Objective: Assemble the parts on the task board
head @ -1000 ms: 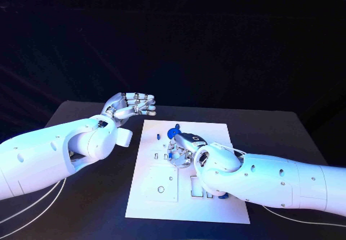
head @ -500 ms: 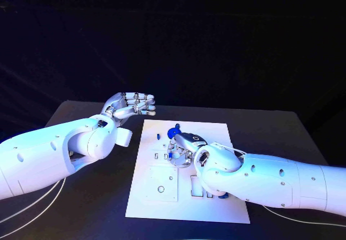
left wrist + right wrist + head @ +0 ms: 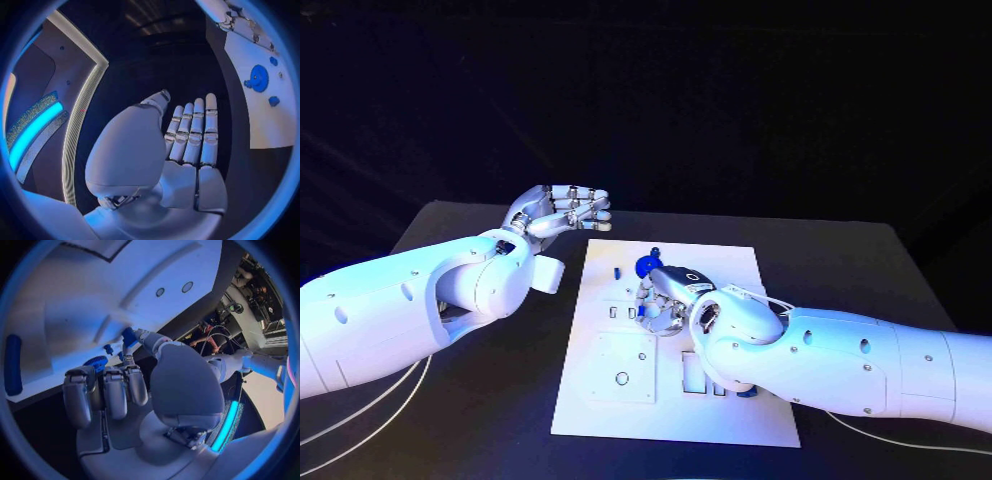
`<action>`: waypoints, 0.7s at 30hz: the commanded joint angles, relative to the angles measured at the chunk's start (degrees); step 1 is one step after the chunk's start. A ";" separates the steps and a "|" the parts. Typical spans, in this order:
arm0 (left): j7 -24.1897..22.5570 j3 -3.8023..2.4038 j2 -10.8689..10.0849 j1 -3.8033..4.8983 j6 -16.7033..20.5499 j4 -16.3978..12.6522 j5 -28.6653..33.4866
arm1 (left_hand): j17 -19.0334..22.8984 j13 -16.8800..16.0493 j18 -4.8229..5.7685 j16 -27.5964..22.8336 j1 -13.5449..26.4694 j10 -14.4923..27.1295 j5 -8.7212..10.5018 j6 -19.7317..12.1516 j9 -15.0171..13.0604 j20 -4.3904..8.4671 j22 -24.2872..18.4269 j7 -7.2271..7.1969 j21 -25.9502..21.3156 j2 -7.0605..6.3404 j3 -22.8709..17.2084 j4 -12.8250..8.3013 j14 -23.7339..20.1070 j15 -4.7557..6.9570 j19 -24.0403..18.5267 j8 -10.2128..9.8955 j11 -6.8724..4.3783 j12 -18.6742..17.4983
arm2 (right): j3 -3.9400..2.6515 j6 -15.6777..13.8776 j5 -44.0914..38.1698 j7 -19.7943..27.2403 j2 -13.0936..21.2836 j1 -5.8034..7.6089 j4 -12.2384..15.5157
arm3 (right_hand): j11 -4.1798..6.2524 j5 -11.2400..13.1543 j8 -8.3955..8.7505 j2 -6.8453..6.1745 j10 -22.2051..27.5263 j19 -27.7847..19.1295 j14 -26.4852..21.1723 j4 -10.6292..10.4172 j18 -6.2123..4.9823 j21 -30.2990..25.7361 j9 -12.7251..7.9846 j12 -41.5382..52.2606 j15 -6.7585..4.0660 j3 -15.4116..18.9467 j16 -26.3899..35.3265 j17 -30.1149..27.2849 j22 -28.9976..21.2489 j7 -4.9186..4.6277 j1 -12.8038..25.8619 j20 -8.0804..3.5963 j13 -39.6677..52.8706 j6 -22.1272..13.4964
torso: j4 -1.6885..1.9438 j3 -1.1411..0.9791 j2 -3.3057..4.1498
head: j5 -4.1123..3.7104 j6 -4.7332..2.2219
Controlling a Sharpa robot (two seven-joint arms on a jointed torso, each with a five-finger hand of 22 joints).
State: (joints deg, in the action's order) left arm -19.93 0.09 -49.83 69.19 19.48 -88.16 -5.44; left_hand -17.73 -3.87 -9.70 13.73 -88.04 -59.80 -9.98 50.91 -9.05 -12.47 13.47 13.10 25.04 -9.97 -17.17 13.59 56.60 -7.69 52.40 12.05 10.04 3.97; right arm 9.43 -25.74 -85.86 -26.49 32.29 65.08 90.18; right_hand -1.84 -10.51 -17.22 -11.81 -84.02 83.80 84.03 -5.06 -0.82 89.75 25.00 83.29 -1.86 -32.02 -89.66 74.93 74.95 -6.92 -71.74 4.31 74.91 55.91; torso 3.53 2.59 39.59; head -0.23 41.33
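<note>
A: Fingers [image 3: 115, 390], right hand [image 3: 669, 300] — status? 
B: Curled down over mid task board [image 3: 733, 262]; thumb and one fingertip meet on a small blue part [image 3: 128, 336] in the wrist view. Reads as a pinch, so holding. Part mostly hidden, exact seat can't tell.

A: Left hand [image 3: 560, 212]? 
B: Raised off the table [image 3: 459, 225], beside the board's far-left corner. Fingers straight, side by side, thumb apart, holding nothing.

A: Item 1, blue gear-like disc [image 3: 646, 266]. 
B: Round, toothed rim, on the board's far half just beyond the right hand. Also seen from the left wrist cam w/ small blue pcs beside it.

A: Item 2? 
B: Blue bar [image 3: 12, 365], long, rounded ends, lying on the board near its edge. Another blue bit [image 3: 746, 392] peeks out under the right forearm at the near side.

A: Board? 
B: White flat plate, cut-outs: slots, small round holes, raised square panel.

A: Handling est.? 
B: Parts prob. light, rigid plastic, smooth, so slip risk in metal fingertips. Take the disc by its rim, the bar at mid-length across its narrow sides. Small pcs: fingertip pinch only, low force; likely tight fit in the holes, so keep it upright.
</note>
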 commanded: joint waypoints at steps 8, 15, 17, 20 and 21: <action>-0.11 -0.04 0.03 0.06 -1.07 -0.03 -0.26 | -0.09 0.02 -0.13 -0.28 0.29 0.22 0.35 -0.35 -0.06 -0.10 0.09 0.31 0.25 0.16 -0.13 -0.39 -0.52 0.02 -0.51 -0.26 0.26 -0.16 | 0.07 0.12 -0.38 1.23 0.02 -0.12 -0.06 | -1.15 0.71 1.66 -1.88 0.64 6.20 5.57 -0.24 0.82 0.25 -1.13 -1.85 0.76 1.10 0.23 13.29 15.05 -0.87 0.43 0.50 7.45 -2.31 | 0.00 -0.01 0.01 | -0.01 -0.04; -0.04 -0.03 0.04 0.06 -1.09 -0.01 -0.27 | -0.09 0.02 -0.13 -0.28 0.29 0.22 0.35 -0.35 -0.06 -0.10 0.09 0.31 0.25 0.16 -0.13 -0.39 -0.52 0.02 -0.51 -0.26 0.26 -0.16 | 0.07 0.16 -0.32 1.65 0.00 -0.12 -0.10 | -1.59 -0.92 2.35 -3.08 1.58 6.20 5.54 -0.45 0.82 0.25 -1.64 -2.99 1.17 2.68 0.27 13.18 15.05 -1.31 0.93 0.92 6.47 -3.16 | -0.02 0.00 0.01 | -0.02 -0.01; -0.03 -0.03 0.03 0.06 -1.08 0.00 -0.27 | -0.11 0.02 -0.13 -0.30 0.32 0.24 0.35 -0.36 -0.06 -0.11 0.10 0.32 0.27 0.16 -0.13 -0.39 -0.53 0.02 -0.57 -0.27 0.27 -0.16 | 0.08 0.21 -0.31 1.70 0.01 -0.12 -0.10 | -1.62 -0.90 2.41 -3.15 1.67 6.20 5.55 -0.48 0.82 0.25 -1.69 -3.10 1.20 2.85 0.26 13.21 15.05 -1.34 0.97 0.95 6.37 -3.23 | -0.01 0.00 0.01 | 0.00 0.00; -0.01 -0.03 0.00 0.06 -1.07 0.00 -0.27 | -0.12 0.03 -0.12 -0.31 0.34 0.25 0.35 -0.38 -0.06 -0.12 0.11 0.33 0.27 0.15 -0.12 -0.39 -0.55 0.01 -0.60 -0.28 0.28 -0.17 | 0.08 0.28 -0.31 1.71 0.03 -0.12 -0.09 | -1.64 -0.87 2.44 -3.19 1.70 6.20 5.53 -0.52 0.82 0.25 -1.72 -3.13 1.22 3.00 0.29 13.13 15.05 -1.35 0.99 0.98 6.34 -3.26 | -0.01 0.00 0.01 | 0.00 0.00; 0.00 -0.03 0.00 0.06 -1.07 0.00 -0.27 | -0.12 0.03 -0.12 -0.31 0.34 0.25 0.35 -0.38 -0.06 -0.12 0.11 0.33 0.27 0.15 -0.12 -0.39 -0.55 0.01 -0.60 -0.28 0.28 -0.17 | 0.08 0.31 -0.31 1.70 0.03 -0.12 -0.09 | -1.64 -0.87 2.44 -3.19 1.70 6.20 5.53 -0.52 0.82 0.25 -1.72 -3.13 1.22 3.00 0.29 13.13 15.05 -1.35 0.99 0.98 6.34 -3.26 | -0.01 0.00 0.01 | 0.00 0.00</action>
State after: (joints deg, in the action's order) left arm -19.73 0.10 -49.87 69.19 19.34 -88.08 -5.50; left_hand -17.80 -3.87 -9.70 13.73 -88.04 -59.80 -9.98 50.91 -9.04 -12.68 13.53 13.10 25.03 -9.97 -17.33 13.43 56.60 -7.69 52.20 12.05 10.04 3.98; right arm 9.49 -25.76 -85.77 -25.65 32.31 65.01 90.05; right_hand -3.59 -11.21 -15.06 -14.43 -82.70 84.00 84.02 -5.70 -0.82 89.75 23.33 80.39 -1.01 -29.34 -89.65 74.92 74.93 -8.21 -70.52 4.95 74.90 52.99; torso 3.53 2.58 39.60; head -0.25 41.32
